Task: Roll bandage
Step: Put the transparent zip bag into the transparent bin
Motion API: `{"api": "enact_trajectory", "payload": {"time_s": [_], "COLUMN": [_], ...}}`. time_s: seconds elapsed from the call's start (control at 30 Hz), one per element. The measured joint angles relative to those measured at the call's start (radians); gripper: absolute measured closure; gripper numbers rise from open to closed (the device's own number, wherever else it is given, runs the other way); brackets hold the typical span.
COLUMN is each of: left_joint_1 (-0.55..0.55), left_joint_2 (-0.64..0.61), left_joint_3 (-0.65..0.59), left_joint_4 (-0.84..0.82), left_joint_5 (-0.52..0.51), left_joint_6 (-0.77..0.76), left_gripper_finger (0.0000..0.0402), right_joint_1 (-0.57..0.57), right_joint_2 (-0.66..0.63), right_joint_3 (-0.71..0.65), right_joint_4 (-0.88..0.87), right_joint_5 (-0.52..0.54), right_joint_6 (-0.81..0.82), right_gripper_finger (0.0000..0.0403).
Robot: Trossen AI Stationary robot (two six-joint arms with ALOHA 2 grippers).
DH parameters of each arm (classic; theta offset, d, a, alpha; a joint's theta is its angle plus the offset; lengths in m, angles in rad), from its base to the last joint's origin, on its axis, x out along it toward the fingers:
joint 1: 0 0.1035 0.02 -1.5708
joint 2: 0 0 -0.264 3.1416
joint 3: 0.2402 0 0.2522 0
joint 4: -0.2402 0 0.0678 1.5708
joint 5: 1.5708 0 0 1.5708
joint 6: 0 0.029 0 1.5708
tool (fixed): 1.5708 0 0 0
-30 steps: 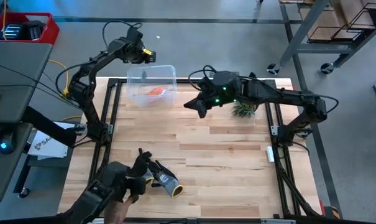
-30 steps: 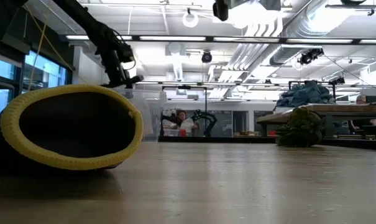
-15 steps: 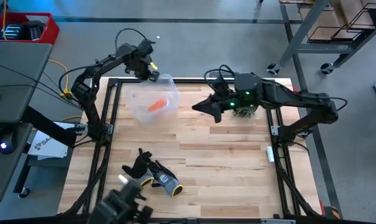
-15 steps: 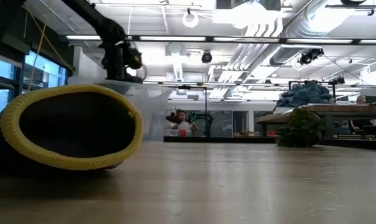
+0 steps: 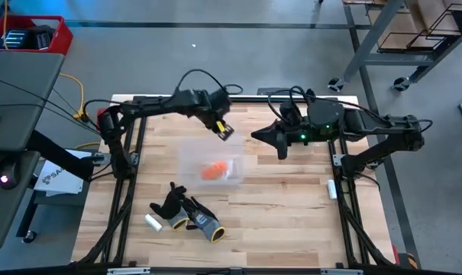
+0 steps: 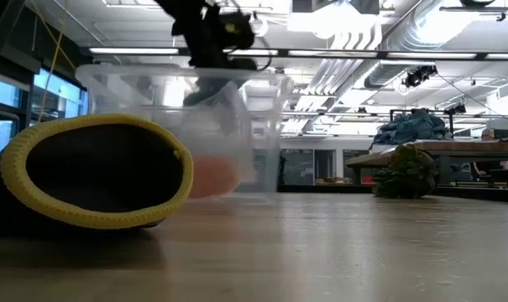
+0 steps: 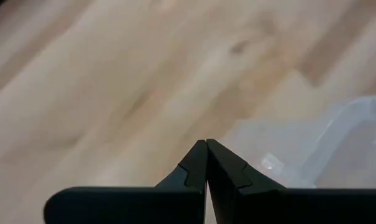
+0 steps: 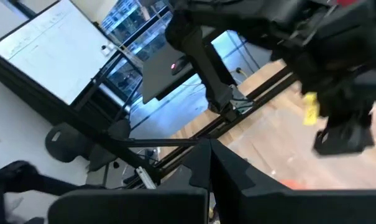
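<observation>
The bandage [image 5: 213, 169] is a small white roll beside the gloves; an orange thing lies inside a clear plastic container [image 5: 208, 150] at the table's middle. In the low view the orange thing shows through the container's wall [image 6: 262, 126]. My left gripper [image 5: 224, 134] is shut just above the container's far rim. In its wrist view the fingertips [image 7: 206, 143] are together, with the container [image 7: 337, 137] just past them. My right gripper [image 5: 282, 149] hangs shut over the table to the container's right, holding nothing. My left gripper stands with shut fingertips at the container's far rim [image 6: 195, 77], coming from above. I cannot tell whether it touches the rim; blur and the clear wall hide the spot.
Black-grey-yellow gloves [image 5: 191, 215] lie near the front left, and one yellow cuff [image 6: 94, 172] fills the low view's left. The small white bandage roll lies beside them. A green plant [image 6: 405, 172] sits at the far right. Bare wood lies to the container's right and near side.
My left gripper has swung from the far left corner toward the table's middle. The container with the orange thing has come along, tipping on the way. My right gripper has drifted toward the right edge. A person's gloved hand at the near left has gone, leaving the white bandage roll.
</observation>
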Motion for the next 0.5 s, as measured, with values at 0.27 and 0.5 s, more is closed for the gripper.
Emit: {"api": "enact_trajectory", "payload": {"time_s": [0.27,0.5], "left_joint_1": [-0.041,-0.161], "left_joint_2": [-0.127,-0.512], "left_joint_3": [0.111,-0.116], "left_joint_4": [-0.028,0.123], "left_joint_5": [-0.046,-0.019], "left_joint_6": [0.051,0.097], "left_gripper_finger": [0.0401,0.0401], "right_joint_1": [0.012,0.031], "right_joint_2": [0.000,0.000], "right_joint_3": [0.000,0.000], "right_joint_4": [-0.055,-0.280], "right_joint_5": [0.054,0.131], "right_joint_6": [0.003,0.022], "right_gripper_finger": [0.0403,0.0403]}}
